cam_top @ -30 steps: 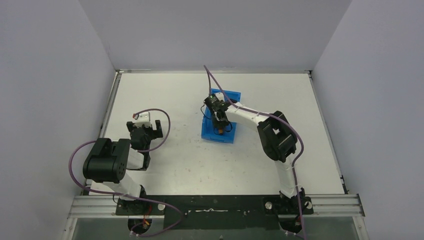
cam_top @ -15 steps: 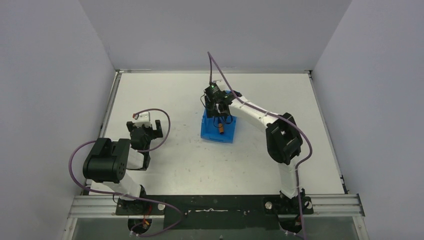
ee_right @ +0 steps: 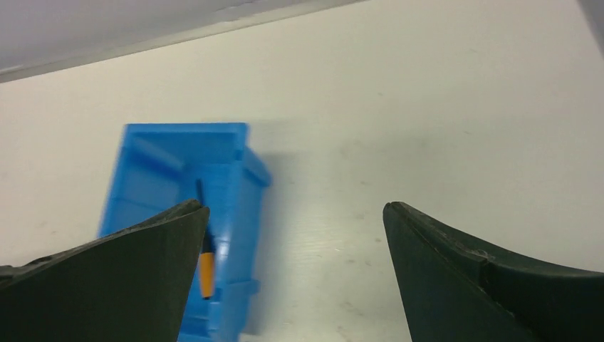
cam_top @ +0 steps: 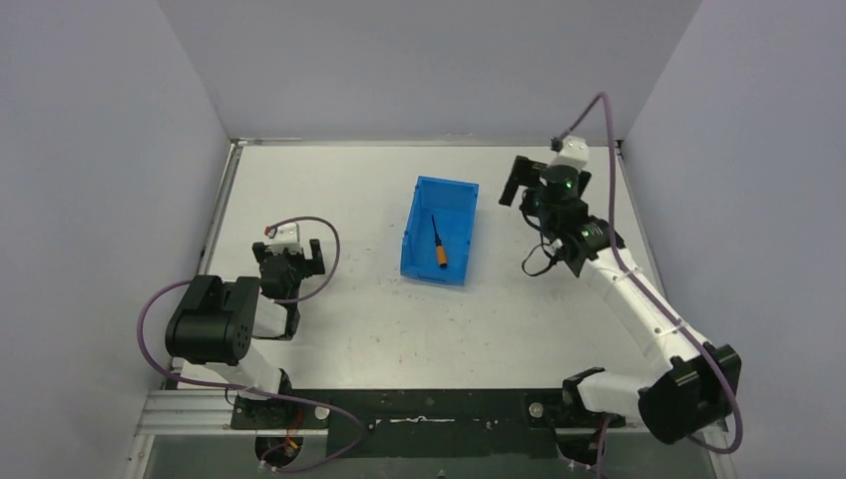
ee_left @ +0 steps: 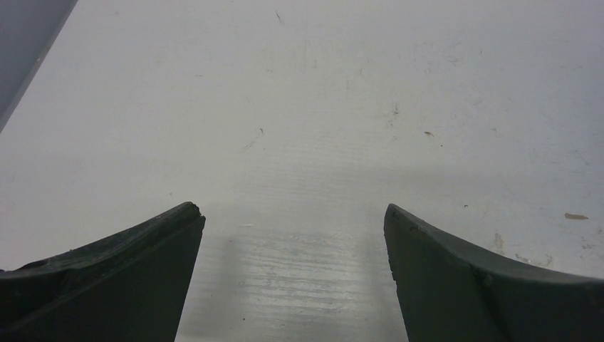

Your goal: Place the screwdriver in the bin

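The blue bin (cam_top: 457, 208) stands in the middle of the table. The screwdriver (cam_top: 439, 243), orange-handled with a thin black shaft, lies loose on its floor. My right gripper (cam_top: 525, 193) hangs open to the right of the bin, apart from it, with nothing between its fingers. In the right wrist view the bin (ee_right: 238, 206) shows at left with the screwdriver (ee_right: 206, 261) inside, partly hidden behind the left finger; the right gripper (ee_right: 293, 210) frames bare table. My left gripper (cam_top: 287, 247) rests open over the table at left, empty, as the left wrist view (ee_left: 293, 214) confirms.
White walls close the table on the left, back and right. A metal rail (cam_top: 429, 409) carrying both arm bases runs along the near edge. Purple cables loop from each arm.
My right gripper has opened and let the screwdriver drop into the bin, then swung away to the right of the bin. The left arm has not moved.
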Available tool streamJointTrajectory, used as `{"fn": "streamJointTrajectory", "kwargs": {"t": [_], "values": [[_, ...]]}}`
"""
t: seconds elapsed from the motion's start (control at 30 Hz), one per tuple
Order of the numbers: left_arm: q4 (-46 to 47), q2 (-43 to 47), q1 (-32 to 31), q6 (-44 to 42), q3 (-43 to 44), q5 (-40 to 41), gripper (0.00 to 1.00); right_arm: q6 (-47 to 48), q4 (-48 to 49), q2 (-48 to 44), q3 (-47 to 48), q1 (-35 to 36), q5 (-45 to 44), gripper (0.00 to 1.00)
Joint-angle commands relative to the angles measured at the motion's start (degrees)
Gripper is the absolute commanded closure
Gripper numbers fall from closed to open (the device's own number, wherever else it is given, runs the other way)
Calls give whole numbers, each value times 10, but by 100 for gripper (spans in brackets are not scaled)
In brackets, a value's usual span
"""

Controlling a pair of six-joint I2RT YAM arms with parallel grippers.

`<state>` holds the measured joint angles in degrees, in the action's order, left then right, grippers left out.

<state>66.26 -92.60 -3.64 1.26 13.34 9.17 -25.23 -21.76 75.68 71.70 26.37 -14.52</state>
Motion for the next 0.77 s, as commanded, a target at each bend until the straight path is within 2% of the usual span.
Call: {"fn": "streamJointTrajectory", "kwargs": {"t": [0.0,0.17,0.37,0.53,0.73], "values": [[32,3,1,3,12,-2,3,42,171,-106,-196,-73,-15,0],[32,3,0,3,12,-2,3,67,337,-207,-419,-147,5,0],[32,3,0,3,12,-2,3,91,497,-268,-588,-159,1,0],[32,2,0,2,12,-1,3,95,539,-293,-624,-159,4,0],[31,2,0,3,12,-1,3,97,544,-282,-620,-160,10,0]]}}
